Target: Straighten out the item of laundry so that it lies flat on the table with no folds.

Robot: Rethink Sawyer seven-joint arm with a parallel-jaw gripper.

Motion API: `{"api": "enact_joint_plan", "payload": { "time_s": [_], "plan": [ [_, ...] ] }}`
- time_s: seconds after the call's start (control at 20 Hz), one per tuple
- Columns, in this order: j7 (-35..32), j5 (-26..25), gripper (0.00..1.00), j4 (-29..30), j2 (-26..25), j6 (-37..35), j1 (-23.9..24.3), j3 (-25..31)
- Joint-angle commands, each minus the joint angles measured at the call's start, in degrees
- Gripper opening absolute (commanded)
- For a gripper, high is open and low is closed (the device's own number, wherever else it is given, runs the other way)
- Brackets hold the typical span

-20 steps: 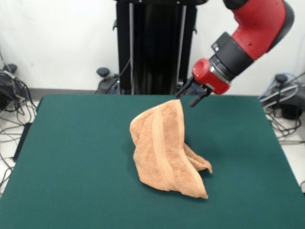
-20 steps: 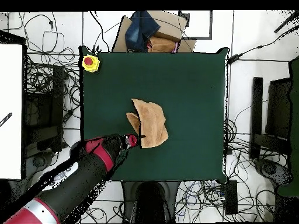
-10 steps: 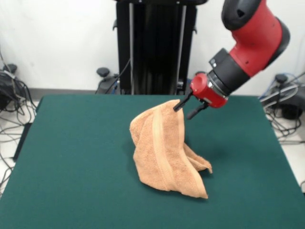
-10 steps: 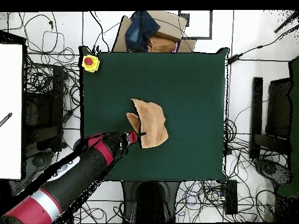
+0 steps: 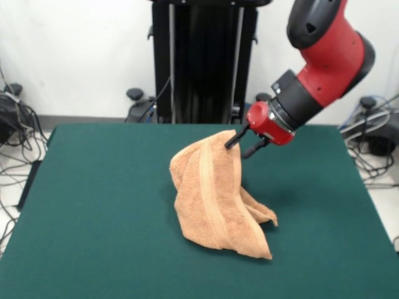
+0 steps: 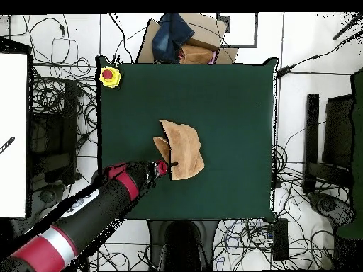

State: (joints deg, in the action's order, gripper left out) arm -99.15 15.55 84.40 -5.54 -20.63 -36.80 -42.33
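The peach-orange item of laundry [image 5: 215,193] sits crumpled and folded over itself near the middle of the green table [image 5: 93,205], with one corner standing up at the far side. My gripper [image 5: 240,146] is at that raised corner, open, with one finger touching the towel's top edge and the other off to its right. From overhead the towel [image 6: 183,150] is a folded bundle and the gripper [image 6: 169,167] is at its lower left edge. I cannot tell whether any cloth lies between the fingers.
A yellow box with a red button [image 6: 109,75] sits on one table corner. A cardboard box with clothes [image 6: 186,39] lies beyond the table edge. Cables cover the floor around the table.
The gripper has come down and moved left in the front view, from just clear of the towel's raised corner to touching it. The towel has not moved.
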Motion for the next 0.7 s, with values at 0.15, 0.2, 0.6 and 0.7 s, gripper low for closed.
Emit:
{"api": "enact_joint_plan", "payload": {
  "time_s": [0.15,0.2,0.6,0.7],
  "plan": [
    [-15.07,3.61,1.0,-5.72,-3.72,-0.82,0.93,3.15],
    [-14.66,3.29,1.0,-5.46,-3.65,-0.41,1.15,3.19],
    [-15.61,4.31,1.0,-8.43,-6.59,-1.73,1.05,1.42],
    [-15.96,4.74,1.0,-8.81,-6.96,-1.62,1.04,1.95]
  ]
}}
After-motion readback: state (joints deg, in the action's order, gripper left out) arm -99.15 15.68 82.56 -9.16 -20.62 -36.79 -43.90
